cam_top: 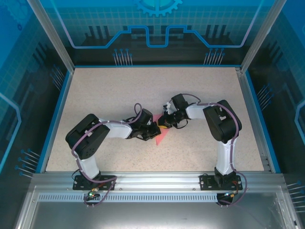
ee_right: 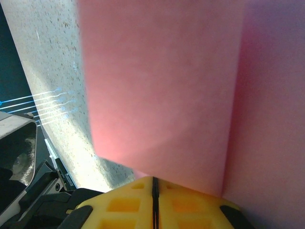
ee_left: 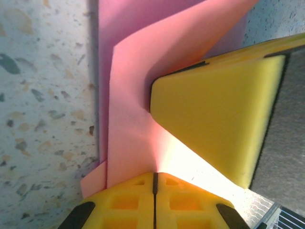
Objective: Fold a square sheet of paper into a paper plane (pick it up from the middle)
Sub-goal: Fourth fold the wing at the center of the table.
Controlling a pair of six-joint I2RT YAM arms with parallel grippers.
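**Both claws pinched on the creased paper at mid-table**

On the left of the overhead view, the left arm point(cam_top: 97, 136) reaches from its base on the near rail point(cam_top: 152, 183) inward across the speckled table point(cam_top: 119, 90). The left gripper point(cam_top: 151, 130) sits at the middle of the table. In its own wrist view the two yellow fingers point(ee_left: 124, 200) are pressed together, with only a thin dark seam between them. The pink-red paper sheet point(ee_left: 128, 95) rises out of that seam, so the claw is clamped on the sheet's edge.

The sheet is no longer flat. One layer stands up from the table with a sharp vertical crease, and a second, more purple-shaded layer shows behind it. A small corner pokes out low on the left, beside the fingers. From overhead, the paper shows as a red triangle on the table just below the point where the two grippers meet, with another patch showing above them.

On the right of the left wrist view, a yellow wedge-shaped finger of the other arm point(ee_left: 214, 129) presses its tip against the paper. The right gripper point(cam_top: 165, 125) is just beside the left one. Its wrist view shows its fingers likewise together, nipping the sheet, which spreads upward as a broad, blurred pink surface. The right arm point(cam_top: 221, 124) bends back to its base at the lower right.
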